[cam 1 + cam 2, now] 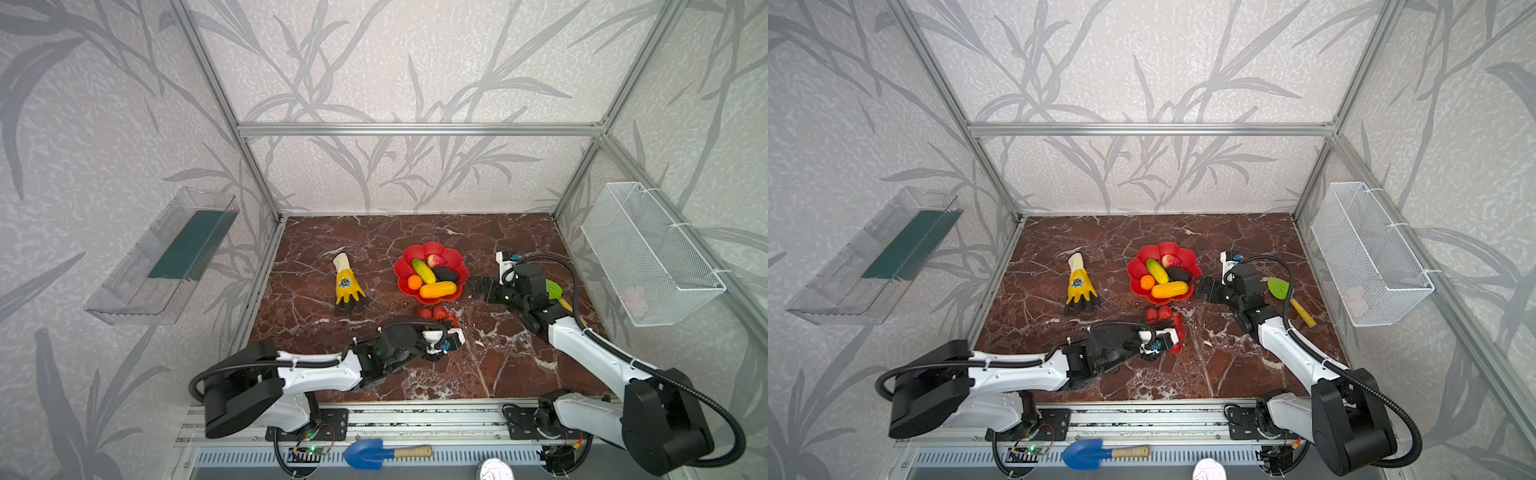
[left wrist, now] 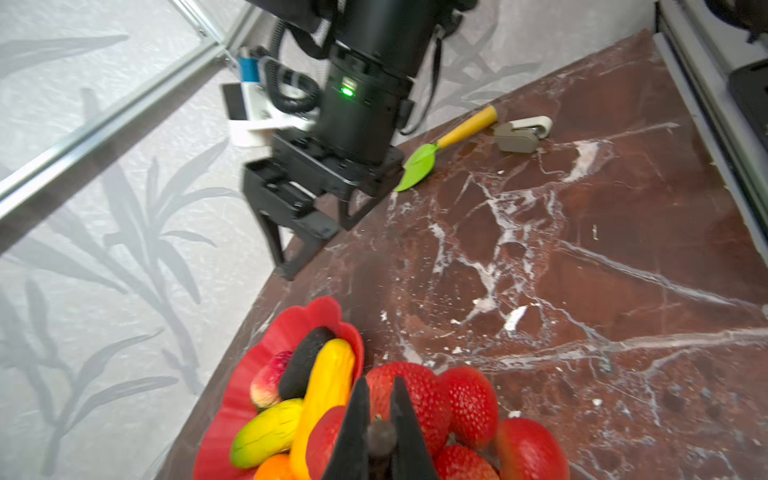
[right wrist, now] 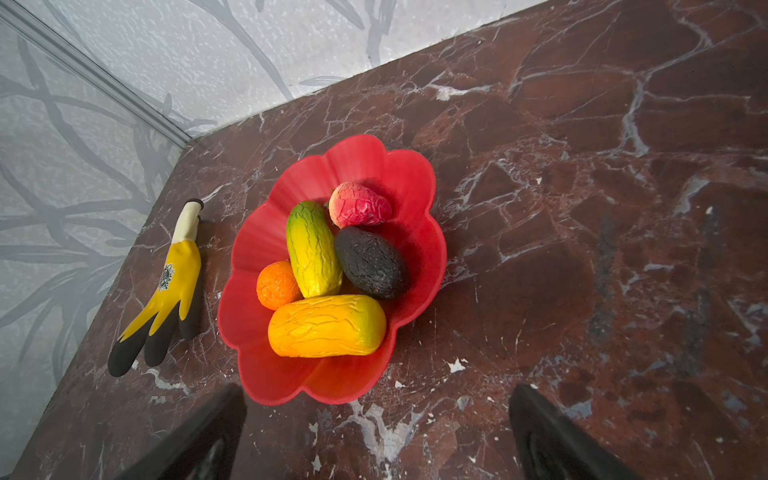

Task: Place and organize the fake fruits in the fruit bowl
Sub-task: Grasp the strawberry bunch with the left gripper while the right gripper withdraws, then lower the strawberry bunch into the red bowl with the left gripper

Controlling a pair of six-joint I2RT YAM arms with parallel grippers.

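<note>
Fruit is nearly all home; five pieces lie in the red bowl [image 3: 374,166]: orange [image 3: 276,284], apple [image 3: 359,204], avocado [image 3: 370,262], a long green-yellow one [image 3: 311,249] and a long orange-yellow one [image 3: 326,326]; only the berries [image 2: 457,403] are outside, just beside the bowl, on or low over the worktop [image 2: 582,249]; I cannot tell which; my left jaws pinch shut on their dark stem [image 2: 380,434]; my right jaws stand wide and empty; my left arm [image 1: 316,370] hides some berries in both top views.

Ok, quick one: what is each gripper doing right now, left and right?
Left gripper: shut on the stem of the bunch of red berries.
Right gripper: open, empty, beside the fruit bowl.
</note>
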